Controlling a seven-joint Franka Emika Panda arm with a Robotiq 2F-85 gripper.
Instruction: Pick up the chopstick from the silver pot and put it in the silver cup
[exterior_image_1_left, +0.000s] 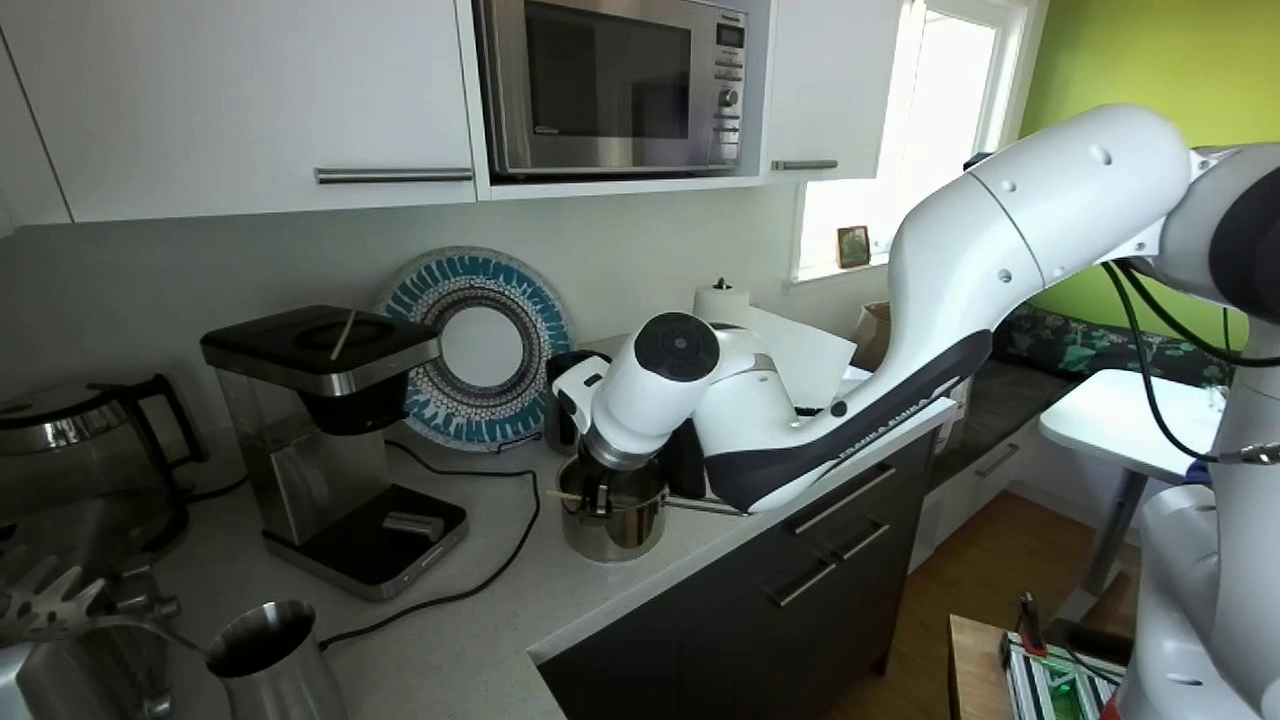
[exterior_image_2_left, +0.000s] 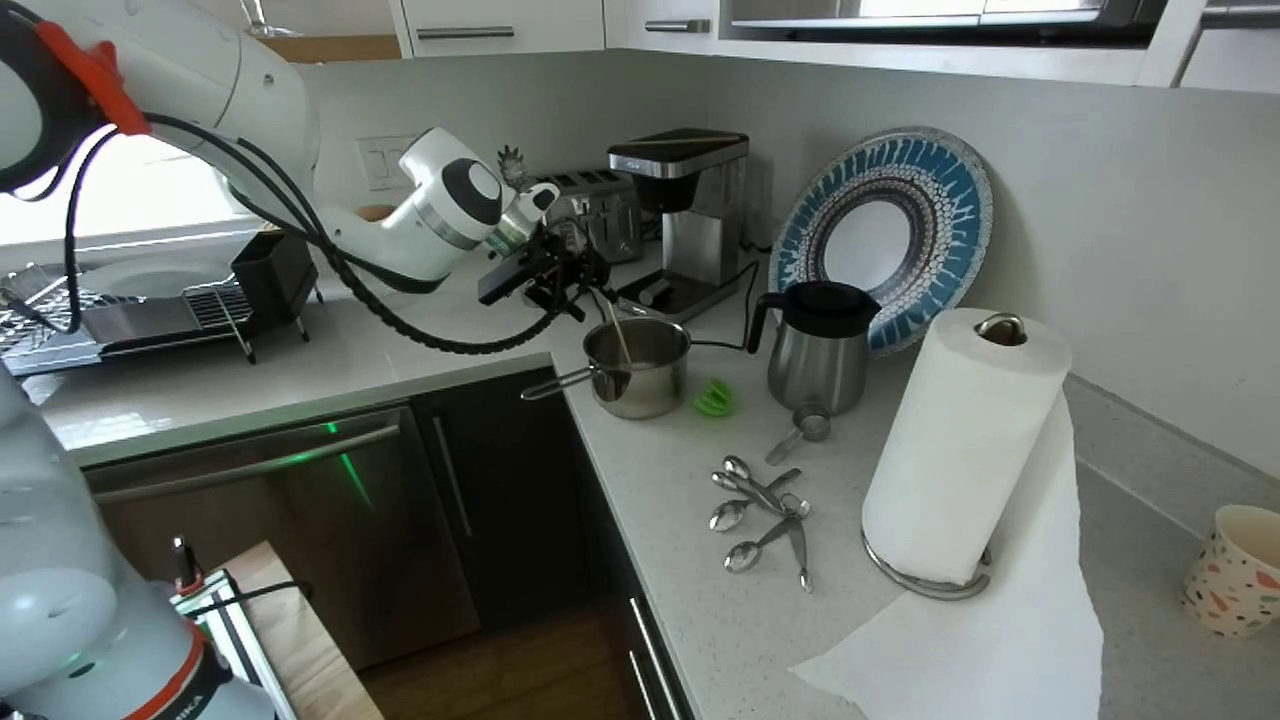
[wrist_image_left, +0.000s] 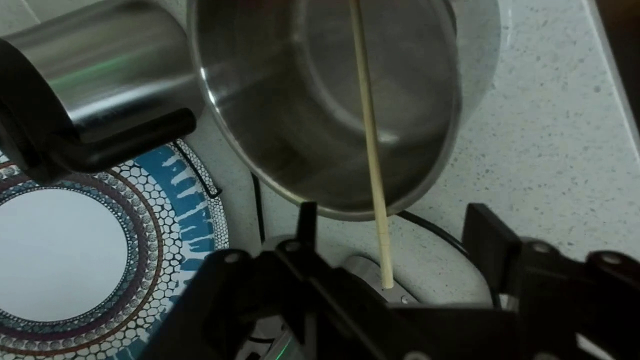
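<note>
The chopstick (wrist_image_left: 371, 135), a thin pale stick, leans in the silver pot (wrist_image_left: 270, 125), its upper end sticking out over the rim. It also shows in an exterior view (exterior_image_2_left: 621, 335), where the pot (exterior_image_2_left: 645, 388) stands at the counter corner; the pot (exterior_image_1_left: 615, 530) also shows in an exterior view. My gripper (wrist_image_left: 392, 215) is open, with one finger on each side of the chopstick's upper end and apart from it. A silver cup (exterior_image_1_left: 280, 665), a tall shiny metal vessel, stands at the bottom left of an exterior view; the wrist view does not show it.
A steel jug with a black lid (exterior_image_2_left: 822, 345) stands close to the pot. A patterned plate (exterior_image_1_left: 480, 345) leans on the wall. A coffee maker (exterior_image_1_left: 330, 370) has another pale stick (exterior_image_1_left: 343, 335) on top. Several spoons (exterior_image_2_left: 765, 510) and a paper towel roll (exterior_image_2_left: 960, 440) are on the counter.
</note>
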